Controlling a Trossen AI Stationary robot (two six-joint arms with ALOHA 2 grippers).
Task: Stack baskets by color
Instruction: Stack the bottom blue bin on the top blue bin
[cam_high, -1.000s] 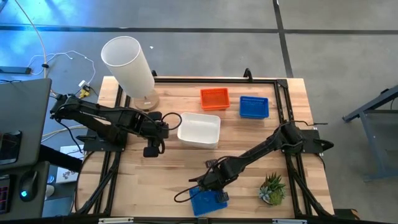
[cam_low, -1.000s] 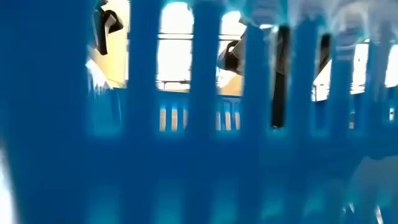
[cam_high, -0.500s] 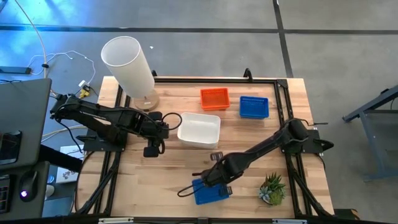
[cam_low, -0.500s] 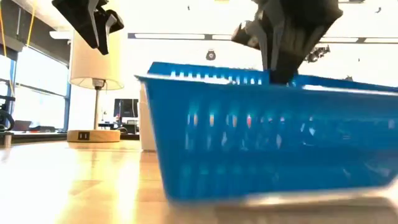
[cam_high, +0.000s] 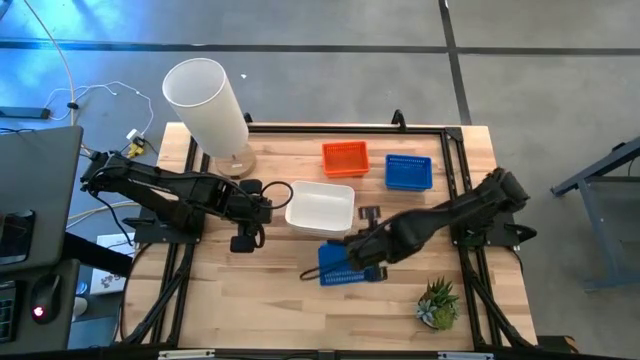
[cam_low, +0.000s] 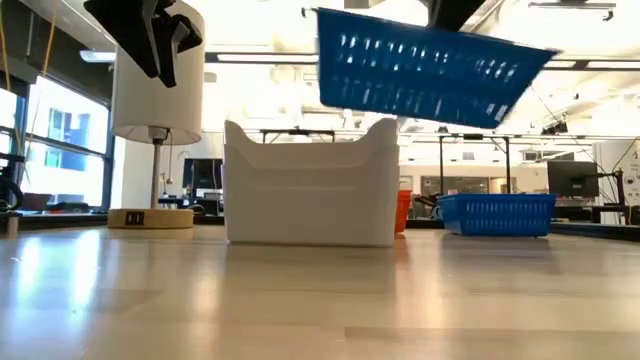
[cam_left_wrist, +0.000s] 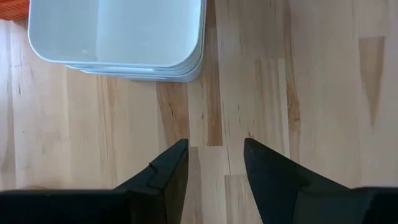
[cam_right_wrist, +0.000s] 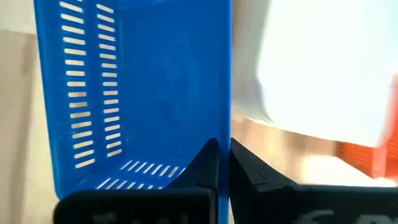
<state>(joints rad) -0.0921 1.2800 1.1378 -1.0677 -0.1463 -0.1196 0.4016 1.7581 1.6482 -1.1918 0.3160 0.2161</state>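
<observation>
Right gripper (cam_high: 362, 262), pinched onto the rim of a blue basket (cam_high: 343, 265), has lifted it off the table's near edge—now airborne beside the white stack (cam_high: 321, 208); blue stacking underway. Left gripper (cam_left_wrist: 214, 163) idles, parted, empty.

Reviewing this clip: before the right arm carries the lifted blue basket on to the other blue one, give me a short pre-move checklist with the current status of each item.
1. Right claw shut on the wall of the lifted blue basket: ok.
2. Basket clear of the table: ok; low view shows it airborne.
3. Basket level: not ok, it hangs tilted.
4. Target blue basket unobstructed at the far side: ok.
5. White baskets close beside the carried one: cannot tell the clearance.
6. Left claw open, holding nothing, parked away from the path: ok.
</observation>
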